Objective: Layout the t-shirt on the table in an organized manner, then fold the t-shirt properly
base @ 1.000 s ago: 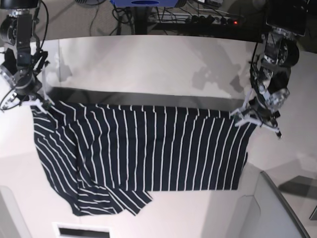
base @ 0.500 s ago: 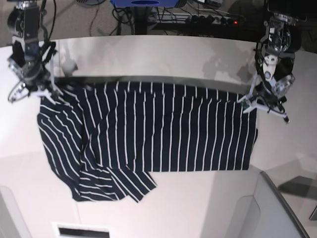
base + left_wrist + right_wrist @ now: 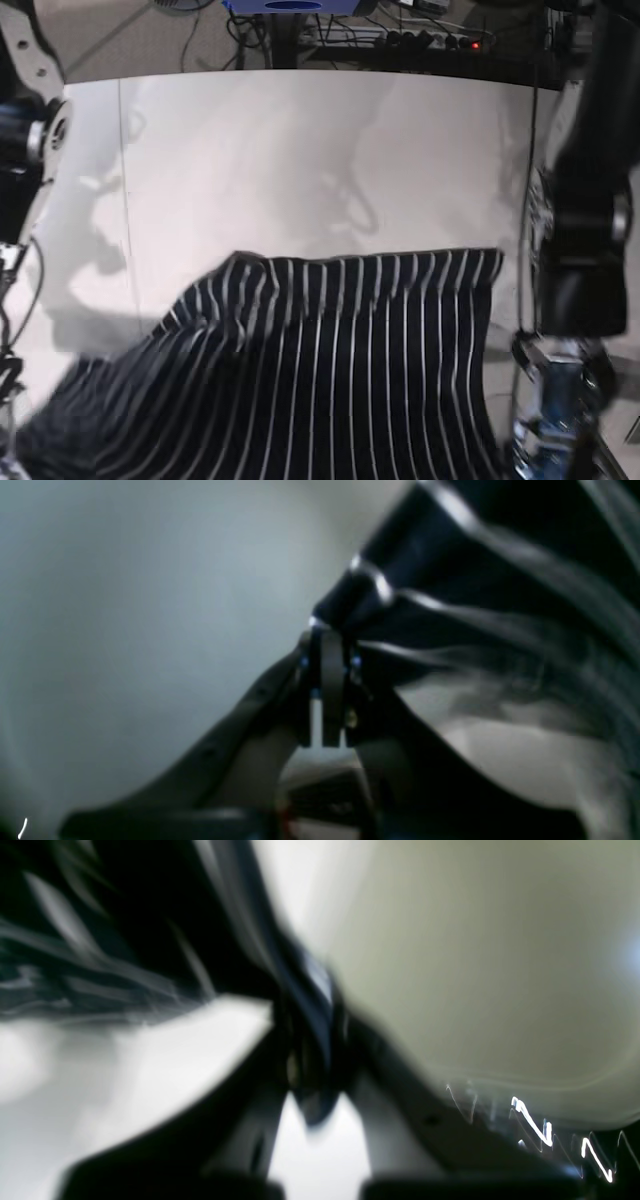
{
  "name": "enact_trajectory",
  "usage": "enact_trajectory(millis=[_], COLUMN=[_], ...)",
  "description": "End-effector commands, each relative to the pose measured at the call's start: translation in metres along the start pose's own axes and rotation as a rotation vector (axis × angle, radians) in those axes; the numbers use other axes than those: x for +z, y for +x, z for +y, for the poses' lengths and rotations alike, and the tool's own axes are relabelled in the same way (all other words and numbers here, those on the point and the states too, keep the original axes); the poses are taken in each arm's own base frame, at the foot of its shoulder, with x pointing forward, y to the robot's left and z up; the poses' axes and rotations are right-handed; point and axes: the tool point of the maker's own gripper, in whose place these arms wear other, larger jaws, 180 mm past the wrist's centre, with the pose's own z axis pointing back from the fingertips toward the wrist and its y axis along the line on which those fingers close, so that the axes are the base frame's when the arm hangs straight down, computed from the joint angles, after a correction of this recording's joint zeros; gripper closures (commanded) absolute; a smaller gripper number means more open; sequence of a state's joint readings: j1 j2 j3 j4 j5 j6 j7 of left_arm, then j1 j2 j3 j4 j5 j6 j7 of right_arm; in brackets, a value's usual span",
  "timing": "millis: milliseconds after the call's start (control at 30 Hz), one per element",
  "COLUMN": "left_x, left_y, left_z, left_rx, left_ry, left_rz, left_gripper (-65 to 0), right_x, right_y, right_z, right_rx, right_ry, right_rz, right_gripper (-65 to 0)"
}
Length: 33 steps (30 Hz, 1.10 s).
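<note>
Both arms stand at the far edge, one on each side. The left pincer is clamped tight on a pinch of striped cloth; the right pincer, blurred, likewise grips dark fabric.

1 shirt, striped. 1 table. 2 arms in the base view: 1 on its right, 1 on its left. 2 grippers: left, right, each clamped on shirt cloth.

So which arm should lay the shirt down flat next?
Probably both, right leading: the left gripper and right gripper each pinch the t-shirt, but its right-arm side hangs straighter over the table.
</note>
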<state>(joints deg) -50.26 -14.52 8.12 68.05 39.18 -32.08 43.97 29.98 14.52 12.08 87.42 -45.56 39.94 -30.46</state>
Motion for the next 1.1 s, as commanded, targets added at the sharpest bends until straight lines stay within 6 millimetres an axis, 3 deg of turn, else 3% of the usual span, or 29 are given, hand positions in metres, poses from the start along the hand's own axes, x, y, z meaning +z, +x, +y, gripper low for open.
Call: enact_trajectory(millis=[0, 33, 100, 233, 333, 433, 533, 600, 700, 800, 967, 1067], left_x=[0.010, 0.019, 0.030, 0.049, 0.069, 0.092, 0.110, 0.112, 0.110, 0.105, 0.087, 0.071], left_y=[-0.009, -0.012, -0.022, -0.066, -0.107, -0.139, -0.171, -0.182, -0.192, -0.186, -0.141, -0.116], left_z=[0.026, 0.036, 0.024, -0.054, -0.110, -0.154, -0.182, -0.181, -0.168, -0.152, -0.113, -0.072], left_rx=[-0.016, -0.035, -0.092, -0.208, -0.202, -0.204, -0.206, -0.193, -0.178, -0.168, -0.157, -0.113], left_ry=[0.065, 0.092, 0.105, 0.030, -0.044, -0.123, -0.185, -0.186, -0.158, -0.121, -0.037, 0.036], left_rz=[0.048, 0.054, 0.060, 0.076, 0.107, 0.114, 0.139, 0.154, 0.180, 0.172, 0.096, 0.070], left_gripper=[0.0, 0.0, 0.0, 0.0, 0.0, 0.0, 0.0, 0.0, 0.0, 0.0, 0.0, 0.0], right_x=[0.010, 0.017, 0.029, 0.052, 0.068, 0.090, 0.111, 0.118, 0.118, 0.107, 0.075, 0.061], right_y=[-0.009, -0.016, -0.028, -0.056, -0.088, -0.113, -0.131, -0.139, -0.138, -0.123, -0.076, -0.042], right_z=[-0.003, -0.002, 0.018, 0.088, 0.135, 0.184, 0.212, 0.220, 0.220, 0.203, 0.145, 0.098], right_rx=[0.015, 0.028, 0.057, 0.098, 0.145, 0.157, 0.181, 0.191, 0.189, 0.170, 0.116, 0.070], right_ry=[-0.033, -0.046, -0.029, 0.094, 0.194, 0.312, 0.384, 0.404, 0.404, 0.358, 0.217, 0.113], right_rz=[0.050, 0.072, 0.088, 0.115, 0.163, 0.198, 0.222, 0.233, 0.232, 0.204, 0.127, 0.070], right_gripper=[0.0, 0.0, 0.0, 0.0, 0.0, 0.0, 0.0, 0.0, 0.0, 0.0, 0.0, 0.0])
